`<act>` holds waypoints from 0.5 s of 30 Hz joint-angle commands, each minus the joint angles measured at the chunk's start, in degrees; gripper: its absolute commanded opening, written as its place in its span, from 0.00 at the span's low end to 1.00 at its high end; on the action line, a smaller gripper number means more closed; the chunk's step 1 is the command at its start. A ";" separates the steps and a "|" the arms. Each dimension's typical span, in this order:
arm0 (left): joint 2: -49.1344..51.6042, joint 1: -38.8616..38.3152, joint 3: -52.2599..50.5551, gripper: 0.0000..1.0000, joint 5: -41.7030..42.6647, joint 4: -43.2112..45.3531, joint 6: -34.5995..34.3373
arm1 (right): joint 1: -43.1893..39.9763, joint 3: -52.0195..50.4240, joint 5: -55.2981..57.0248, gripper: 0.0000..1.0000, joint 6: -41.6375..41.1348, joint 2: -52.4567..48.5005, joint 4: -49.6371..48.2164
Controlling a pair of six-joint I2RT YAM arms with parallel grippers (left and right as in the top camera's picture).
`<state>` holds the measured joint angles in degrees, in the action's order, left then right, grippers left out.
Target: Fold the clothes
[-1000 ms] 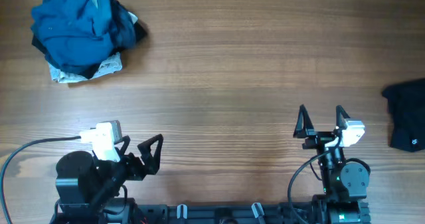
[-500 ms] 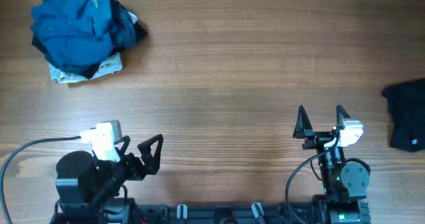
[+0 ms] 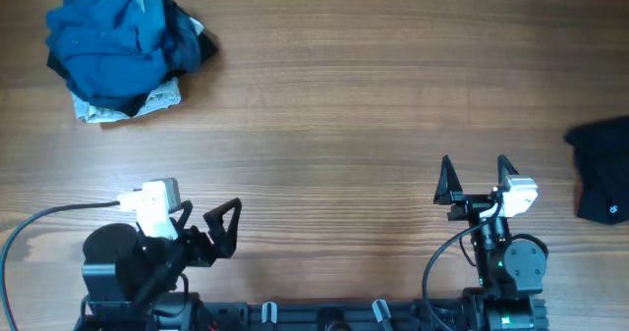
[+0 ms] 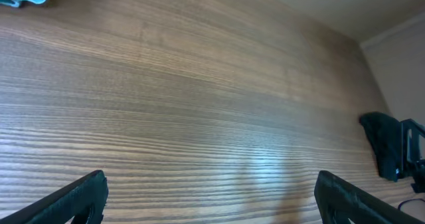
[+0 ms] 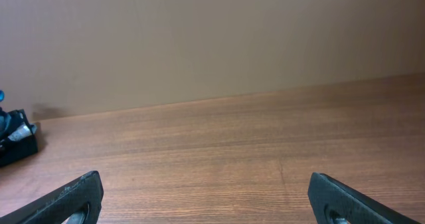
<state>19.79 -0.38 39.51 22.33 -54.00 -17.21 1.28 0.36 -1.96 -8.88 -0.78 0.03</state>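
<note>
The clothes lie in two places. A crumpled pile sits at the table's far left: a medium-blue shirt [image 3: 108, 41] on top, navy fabric [image 3: 189, 38] under it, and a pale grey-white piece [image 3: 162, 97] poking out at the front. A black garment [image 3: 601, 169] with a small white mark lies at the right edge; it also shows in the left wrist view [image 4: 382, 141]. My left gripper [image 3: 222, 213] [image 4: 211, 191] stands open near the front edge, far from the pile. My right gripper [image 3: 475, 164] [image 5: 207, 194] is open too, left of the black garment. Both are empty.
The wooden table [image 3: 344, 105] stretches bare between the pile and the black garment. Both arm bases [image 3: 118, 267] and a black cable [image 3: 39, 218] sit along the front edge. A plain wall [image 5: 212, 38] rises behind the table.
</note>
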 commanded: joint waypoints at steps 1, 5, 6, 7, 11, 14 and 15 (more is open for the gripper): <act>-2.32 -1.11 -2.29 1.00 -0.33 2.64 1.86 | -0.22 -0.07 -1.09 1.00 0.81 0.57 -0.13; -7.56 -1.18 -9.66 1.00 -1.60 10.49 4.72 | -0.22 -0.07 -1.07 1.00 0.81 0.57 -0.15; -9.49 -1.29 -12.04 1.00 -1.60 13.03 5.77 | -0.22 -0.07 -1.07 1.00 0.81 0.57 -0.15; -12.02 -1.33 -15.21 1.00 -1.62 16.48 6.62 | -0.22 -0.07 -1.09 1.00 0.81 0.57 -0.15; -19.80 -1.33 -26.05 1.00 -1.79 28.50 6.60 | -0.22 -0.07 -1.09 1.00 0.81 0.57 -0.13; -19.67 -1.33 -30.64 1.00 -4.13 37.46 6.56 | -0.22 -0.07 -1.09 1.00 0.79 0.57 -0.15; -19.67 -1.33 -32.20 1.00 -5.42 41.86 6.56 | -0.22 -0.07 -1.09 1.00 0.79 0.57 -0.15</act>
<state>0.93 -1.26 11.11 20.40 -19.00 -12.10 1.28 0.36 -2.15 -8.88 -0.78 0.01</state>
